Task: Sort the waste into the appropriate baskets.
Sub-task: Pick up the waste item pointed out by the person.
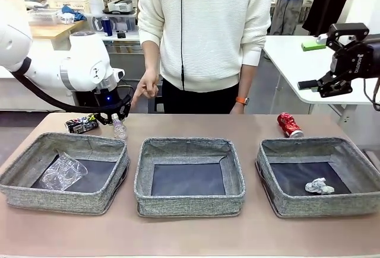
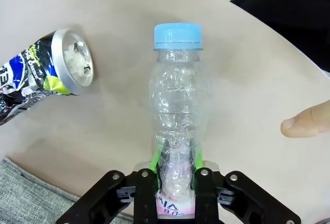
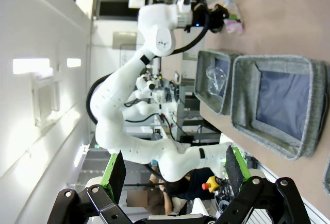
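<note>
Clear crinkled bottle (image 2: 179, 105) with blue cap, at the table's (image 2: 247, 54) far-left side, near a crushed black can (image 2: 41, 74).
Left end effector (image 2: 176, 158) pinches its labelled lower body; right end effector (image 3: 174, 158) hangs spread, empty.

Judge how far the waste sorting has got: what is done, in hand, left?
Done: the plastic cup lies in the left basket, the paper ball in the right basket. In hand: the left gripper grips the clear bottle on the table. Left: the black can beside it and the red can behind the right basket.
</note>
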`<state>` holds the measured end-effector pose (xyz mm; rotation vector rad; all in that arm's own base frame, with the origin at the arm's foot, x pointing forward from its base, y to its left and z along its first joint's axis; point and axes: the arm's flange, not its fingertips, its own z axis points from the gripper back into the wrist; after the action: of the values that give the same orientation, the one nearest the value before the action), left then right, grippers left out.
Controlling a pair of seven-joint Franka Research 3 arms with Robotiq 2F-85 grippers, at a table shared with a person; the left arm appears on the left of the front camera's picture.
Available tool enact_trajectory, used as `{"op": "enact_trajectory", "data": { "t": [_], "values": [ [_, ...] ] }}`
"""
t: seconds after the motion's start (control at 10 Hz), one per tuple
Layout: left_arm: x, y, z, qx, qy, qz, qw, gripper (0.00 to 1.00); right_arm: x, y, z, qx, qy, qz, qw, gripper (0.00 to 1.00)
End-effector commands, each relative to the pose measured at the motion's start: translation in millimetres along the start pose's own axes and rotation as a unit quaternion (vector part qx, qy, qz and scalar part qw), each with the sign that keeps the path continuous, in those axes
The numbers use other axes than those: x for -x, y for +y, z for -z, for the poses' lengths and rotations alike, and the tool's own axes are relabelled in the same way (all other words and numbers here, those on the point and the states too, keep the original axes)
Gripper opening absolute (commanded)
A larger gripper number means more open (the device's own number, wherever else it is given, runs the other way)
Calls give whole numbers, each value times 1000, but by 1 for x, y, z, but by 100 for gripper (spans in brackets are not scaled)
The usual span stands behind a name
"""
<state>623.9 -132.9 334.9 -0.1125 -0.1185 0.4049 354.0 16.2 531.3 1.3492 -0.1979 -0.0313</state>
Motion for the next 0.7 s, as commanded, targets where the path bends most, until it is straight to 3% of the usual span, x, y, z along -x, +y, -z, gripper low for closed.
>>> {"op": "enact_trajectory", "data": {
  "t": [0.0,0.1,0.3,0.4,0.5,0.6],
  "values": [
    [-1,11,-4,4,-12,-14,1000,0,0,3,-1,4,2,9,1000,100],
    [0,15,-25,15,-26,-13,999,0,0,3,-1,4,2,9,1000,100],
    [22,33,-115,82,-54,13,995,0,0,3,-1,4,2,9,1000,100],
    [49,45,-166,138,-27,58,988,0,0,3,-1,4,2,9,1000,100],
    [89,59,-203,146,50,144,977,0,0,3,-1,4,2,9,1000,100],
    [124,67,-215,115,59,190,973,0,0,3,-1,4,2,9,1000,100]
  ]
}}
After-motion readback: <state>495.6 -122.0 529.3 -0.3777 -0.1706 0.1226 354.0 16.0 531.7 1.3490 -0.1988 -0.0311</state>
